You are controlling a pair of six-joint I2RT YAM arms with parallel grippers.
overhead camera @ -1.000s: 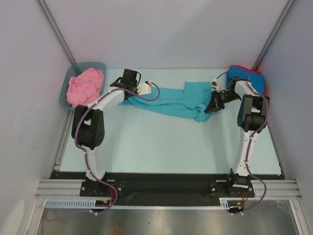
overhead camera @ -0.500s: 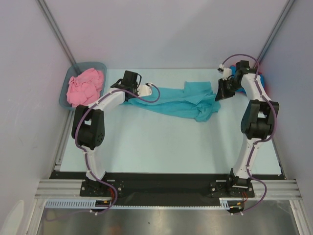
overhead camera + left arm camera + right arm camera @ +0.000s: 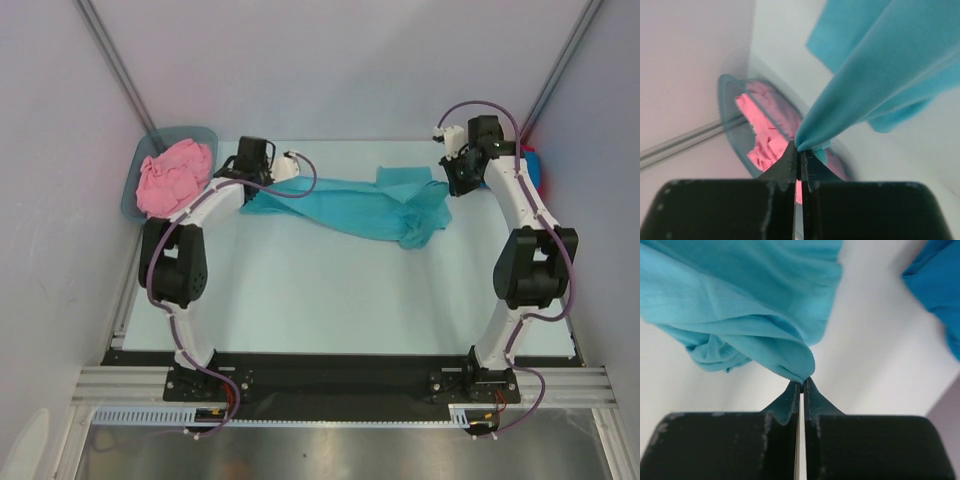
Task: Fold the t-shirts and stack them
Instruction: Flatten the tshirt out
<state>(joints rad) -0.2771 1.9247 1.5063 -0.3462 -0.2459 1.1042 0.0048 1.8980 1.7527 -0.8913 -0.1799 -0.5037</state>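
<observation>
The soft teal short-sleeved cloth t-shirt (image 3: 350, 200) stretches over the far part of the pale surface (image 3: 330, 290). The left claw (image 3: 800, 155) is clenched on one end and the right claw (image 3: 802, 386) on the other. A crumpled pink cloth t-shirt (image 3: 172, 178) fills the grey-blue plastic tub (image 3: 185, 130).

- Teal t-shirt (image 3: 350, 203) strung out wide, bunched up at its right end.
- Left gripper (image 3: 256, 185) at one end, right gripper (image 3: 453, 183) at the other.
- Pink t-shirt (image 3: 175, 175) heaped in the tub (image 3: 131, 195).
</observation>
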